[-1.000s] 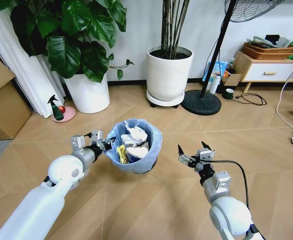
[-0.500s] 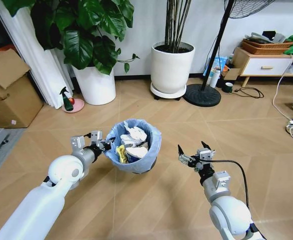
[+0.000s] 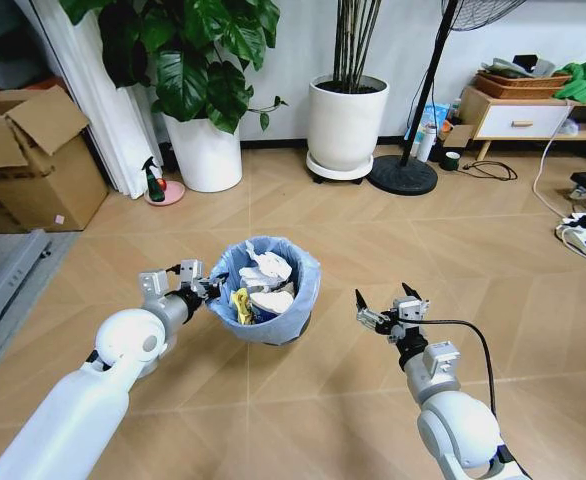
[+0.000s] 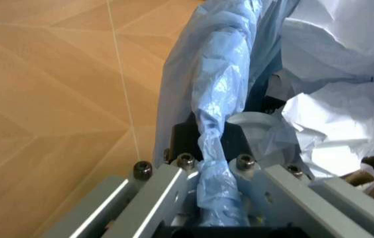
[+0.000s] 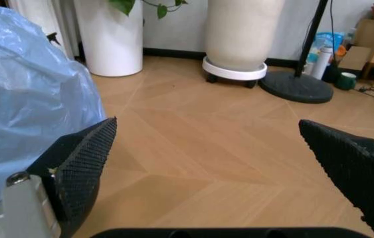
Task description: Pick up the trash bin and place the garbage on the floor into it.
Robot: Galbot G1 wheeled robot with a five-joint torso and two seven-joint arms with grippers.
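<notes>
The trash bin [image 3: 273,312], dark and lined with a crinkly light blue bag, is low in the middle of the head view. My left gripper [image 3: 206,289] is shut on its near-left rim; the left wrist view shows the fingers [image 4: 167,191] pinching the bag-covered rim [image 4: 217,148]. Garbage lies inside the bin: crumpled white paper [image 3: 271,268], a yellow scrap [image 3: 242,305] and white paper [image 4: 345,94]. To the bin's right my right gripper [image 3: 385,301] hangs open and empty above the floor [image 3: 373,250]. In its wrist view the black fingertips [image 5: 84,161] stand wide apart, with the blue bag [image 5: 28,99] beside them.
Two white plant pots [image 3: 211,155] [image 3: 347,125] and a fan base [image 3: 403,176] stand at the back wall. A cardboard box [image 3: 33,165] and a grey mat [image 3: 3,285] are at the left. A low cabinet [image 3: 518,120] and cables [image 3: 583,225] are at the right.
The whole room has slid farther off in the head view, so the camera has moved. The bin and both grippers keep their places in front of me.
</notes>
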